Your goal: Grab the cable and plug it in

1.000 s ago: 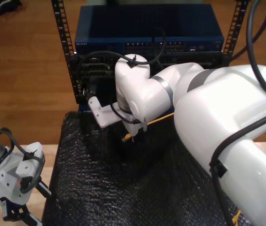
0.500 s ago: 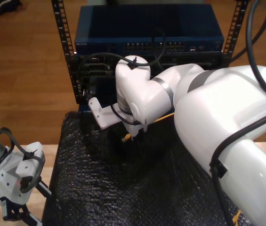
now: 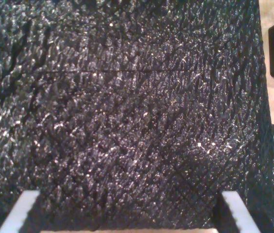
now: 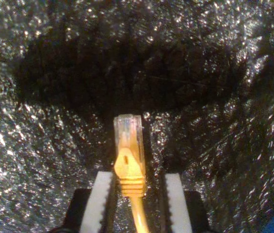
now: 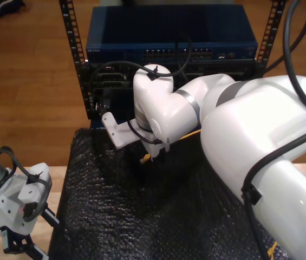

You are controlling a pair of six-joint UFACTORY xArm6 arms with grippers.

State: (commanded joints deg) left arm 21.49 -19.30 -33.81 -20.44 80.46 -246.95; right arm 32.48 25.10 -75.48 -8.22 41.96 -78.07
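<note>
Black foam mat [image 5: 142,216] spread over the table, its left edge in the exterior view giving way to pale wood [image 5: 55,179]; far edge stopping just short of the server rack [image 5: 171,49]. Open mat on the near side in the exterior view, bare and free for travel.

Second hand [image 4: 133,204] set with jaws apart on either side of the yellow network cable [image 4: 129,170], ribbed pads [image 4: 103,199] close beside the boot, contact not clear; clear plug [image 4: 128,128] pointing ahead over a dark shadowed patch of mat. In the exterior view, cable's yellow length [image 5: 188,134] emerging from under the white wrist, tip [image 5: 146,158] hanging just above the mat, near the rack's front.

First hand [image 3: 127,213] open, pads wide apart over plain mat, nothing between; parked at the exterior view's near left.

Against half a second ago: the wrist and cable tip almost unchanged.
</note>
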